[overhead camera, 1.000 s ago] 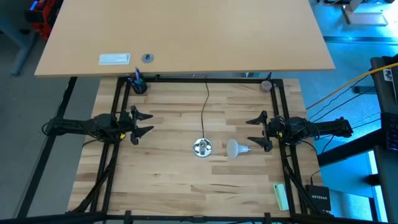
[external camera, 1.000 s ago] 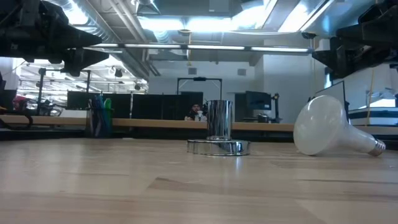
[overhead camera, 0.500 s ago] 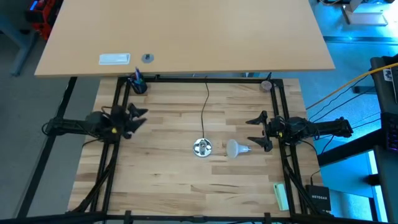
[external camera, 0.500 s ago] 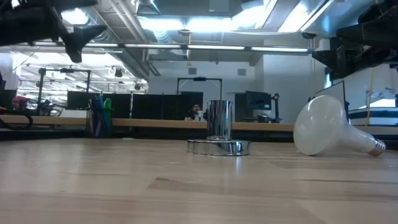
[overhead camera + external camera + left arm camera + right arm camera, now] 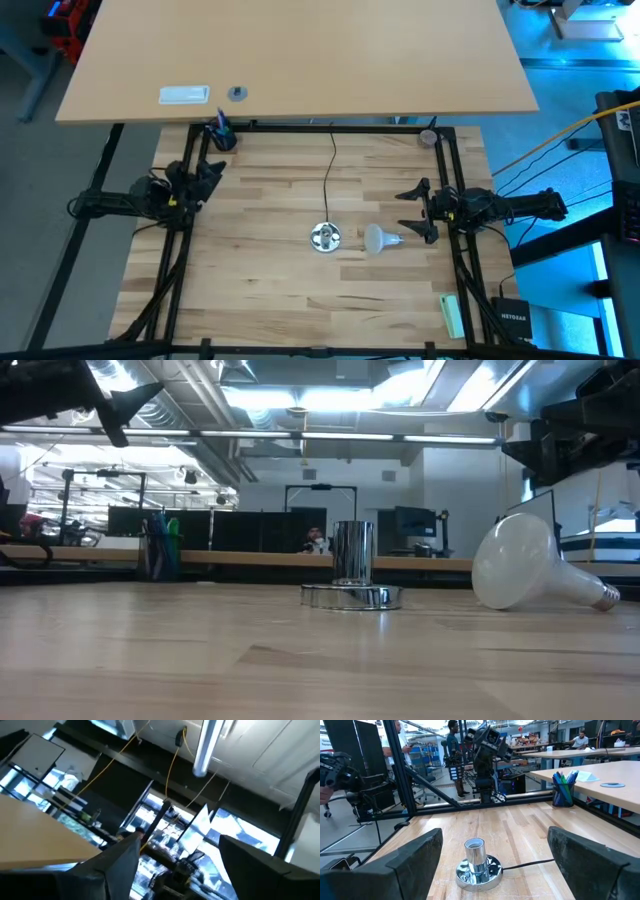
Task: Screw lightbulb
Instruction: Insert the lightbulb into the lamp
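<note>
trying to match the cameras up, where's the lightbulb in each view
High view: the lightbulb lies on its side right of centre, beside the metal socket.
Low view: lightbulb at right, socket at centre.
Left wrist view: not in it.
Right wrist view: not in it; only the socket shows.
Shared landmark: the socket.

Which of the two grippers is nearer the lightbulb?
The right gripper: it sits open just beside the lightbulb, while the left gripper is off at the table's far left edge.

The left gripper (image 5: 207, 172) sits at the desk's left edge, raised and tilted upward toward the right side, jaws apart and empty. The right gripper (image 5: 411, 211) hovers level at the right edge, jaws spread wide.
</note>
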Controlling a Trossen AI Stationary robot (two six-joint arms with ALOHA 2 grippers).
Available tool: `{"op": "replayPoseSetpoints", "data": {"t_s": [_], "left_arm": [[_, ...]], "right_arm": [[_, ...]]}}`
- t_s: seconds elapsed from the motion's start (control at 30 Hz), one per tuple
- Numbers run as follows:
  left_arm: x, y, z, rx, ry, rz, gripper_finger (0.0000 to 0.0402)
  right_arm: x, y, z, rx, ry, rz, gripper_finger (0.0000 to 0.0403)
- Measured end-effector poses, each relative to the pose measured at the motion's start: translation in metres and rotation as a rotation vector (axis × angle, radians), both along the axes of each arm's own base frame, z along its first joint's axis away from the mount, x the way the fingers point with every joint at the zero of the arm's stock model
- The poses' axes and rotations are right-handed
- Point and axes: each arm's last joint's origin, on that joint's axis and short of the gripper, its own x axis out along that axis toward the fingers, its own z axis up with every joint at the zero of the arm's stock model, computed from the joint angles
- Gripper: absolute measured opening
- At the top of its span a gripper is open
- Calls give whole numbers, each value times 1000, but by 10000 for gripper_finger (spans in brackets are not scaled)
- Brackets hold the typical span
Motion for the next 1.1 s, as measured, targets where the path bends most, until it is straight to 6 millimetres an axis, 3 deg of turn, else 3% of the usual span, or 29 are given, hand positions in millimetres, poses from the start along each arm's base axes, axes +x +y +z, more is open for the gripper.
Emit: {"op": "replayPoseSetpoints", "data": {"t_s": [0.17, 0.37, 0.73, 1.1], "left_arm": [[4, -2, 13, -39, 3, -67, 263], [34, -5, 43, 6, 152, -67, 263], [126, -16, 116, 188, 331, -57, 263], [219, -36, 130, 315, 469, -62, 263]], "right_arm": [[0, 0, 0, 0, 0, 0, 363], [0, 0, 0, 0, 0, 0, 363], [0, 0, 0, 0, 0, 0, 363], [0, 0, 0, 0, 0, 0, 363]]}}
